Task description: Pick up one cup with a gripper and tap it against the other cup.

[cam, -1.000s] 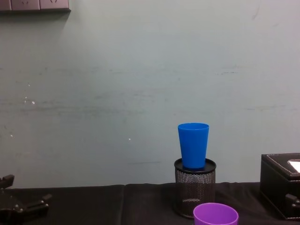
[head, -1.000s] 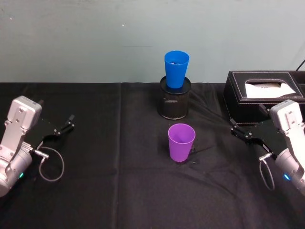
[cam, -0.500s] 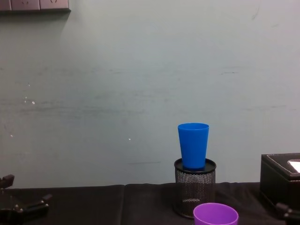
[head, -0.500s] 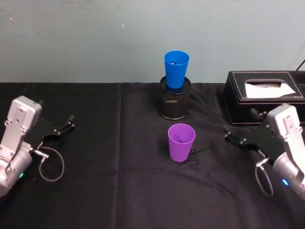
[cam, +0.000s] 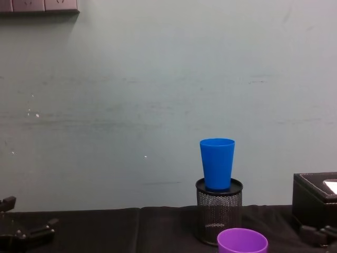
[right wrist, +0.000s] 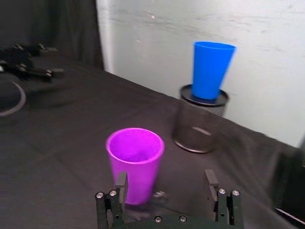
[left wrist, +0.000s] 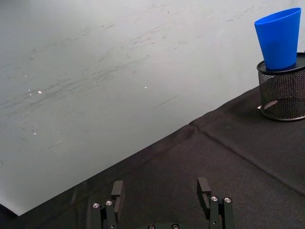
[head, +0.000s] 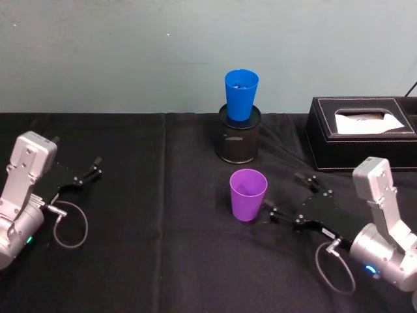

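Right gripper (head: 281, 193) is seen low over the black tablecloth (head: 163, 248), just to the right of the purple cup (head: 247, 193), with its fingers spread apart and nothing held between them. One fingertip is placed just beside the cup's lower wall; whether it touches cannot be told. In the right wrist view the same gripper (right wrist: 165, 183) is shown with the purple cup (right wrist: 135, 160) ahead of the jaws, off-centre toward one finger and not yet enclosed.

The purple cup is set upright near the middle of the table, its long axis vertical, wide mouth up and narrow base on the cloth. Its inside is seen to be empty.

The blue cup (head: 240, 94) is likewise held upright, mouth up, with its narrow base standing on the flat, closed top of the upturned black mesh pen holder (head: 238, 140) directly behind the purple cup and apart from it. What lies inside the blue cup cannot be made out.

A black tissue box (head: 365, 153) is placed at the right rear, with white tissue showing in its slot.

The left gripper (head: 96, 167) is parked at the table's left side, fingers apart.
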{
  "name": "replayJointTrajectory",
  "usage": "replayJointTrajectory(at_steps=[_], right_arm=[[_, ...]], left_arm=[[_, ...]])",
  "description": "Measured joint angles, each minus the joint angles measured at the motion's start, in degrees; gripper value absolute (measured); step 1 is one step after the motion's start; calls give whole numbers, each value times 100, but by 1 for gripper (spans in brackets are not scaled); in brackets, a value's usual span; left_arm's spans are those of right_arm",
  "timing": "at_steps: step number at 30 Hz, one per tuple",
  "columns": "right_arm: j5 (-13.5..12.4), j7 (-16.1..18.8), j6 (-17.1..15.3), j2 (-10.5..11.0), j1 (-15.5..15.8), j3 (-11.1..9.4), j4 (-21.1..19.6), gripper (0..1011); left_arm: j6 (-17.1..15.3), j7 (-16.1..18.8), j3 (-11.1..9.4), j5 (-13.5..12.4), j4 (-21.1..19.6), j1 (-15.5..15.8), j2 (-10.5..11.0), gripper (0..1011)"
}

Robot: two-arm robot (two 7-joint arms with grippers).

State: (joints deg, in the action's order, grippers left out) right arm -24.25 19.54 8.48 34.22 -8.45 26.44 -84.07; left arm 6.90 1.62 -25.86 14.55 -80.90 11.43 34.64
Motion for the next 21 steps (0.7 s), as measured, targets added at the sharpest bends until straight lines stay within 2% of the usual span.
replayJointTrajectory(at_steps=[9,21], right_arm=[[-321,474,-102,-386,-187,-20,393,1004],[-322,765,-230,-730,-406,-26,733,1004]], left_arm=[[0,0,0,0,0,0,0,1000],[0,0,0,0,0,0,0,1000]])
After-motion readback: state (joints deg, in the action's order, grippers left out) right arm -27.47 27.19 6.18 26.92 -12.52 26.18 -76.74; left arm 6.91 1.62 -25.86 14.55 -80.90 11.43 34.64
